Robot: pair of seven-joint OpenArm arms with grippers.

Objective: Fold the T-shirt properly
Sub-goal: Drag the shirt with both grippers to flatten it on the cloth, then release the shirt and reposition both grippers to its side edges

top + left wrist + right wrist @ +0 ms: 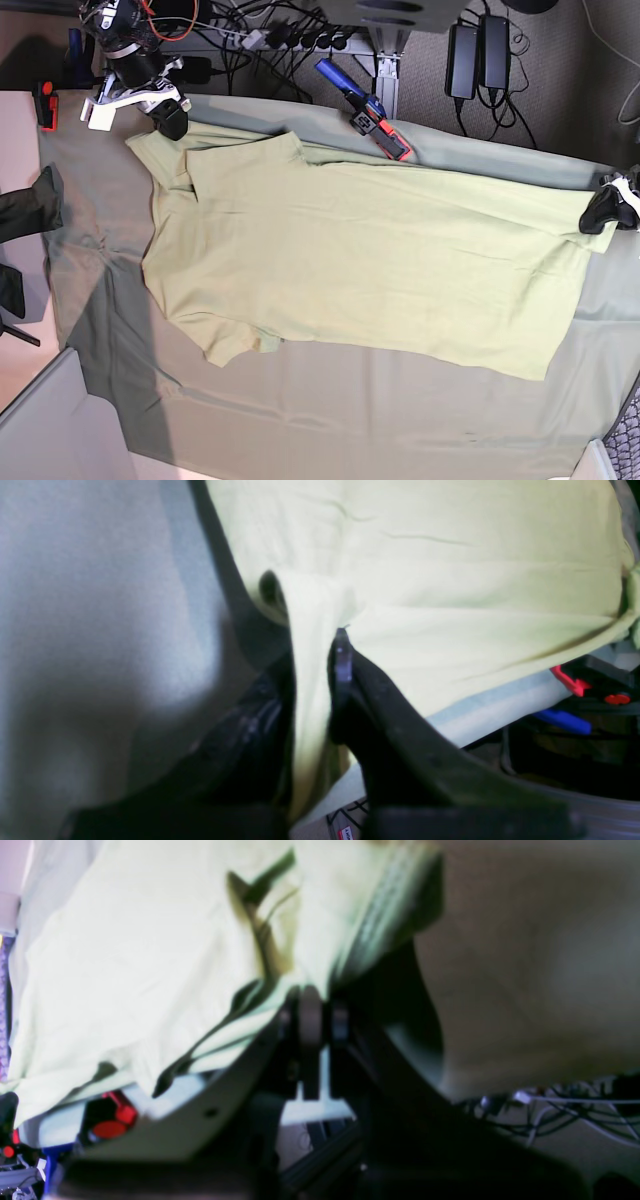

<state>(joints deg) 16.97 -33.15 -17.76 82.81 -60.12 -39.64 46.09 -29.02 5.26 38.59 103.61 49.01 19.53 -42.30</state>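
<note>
The pale yellow-green T-shirt [360, 260] lies spread flat on the grey-green table cloth [300, 400], with its sleeves toward the left. At the far left corner my right gripper [168, 118] is shut on the shirt's shoulder edge near the ribbed collar [380, 915]. In the right wrist view its fingertips [310, 1012] meet at the cloth's edge. My left gripper [600, 212] at the right edge is shut on the hem corner. In the left wrist view a fold of the shirt [312, 690] runs between its black fingers [342, 655].
A red and blue clamp [365, 112] lies at the table's far edge. Cables and power bricks [465, 50] sit on the floor behind it. A dark garment [30, 205] hangs at the left edge. A grey panel [60, 420] is at the front left.
</note>
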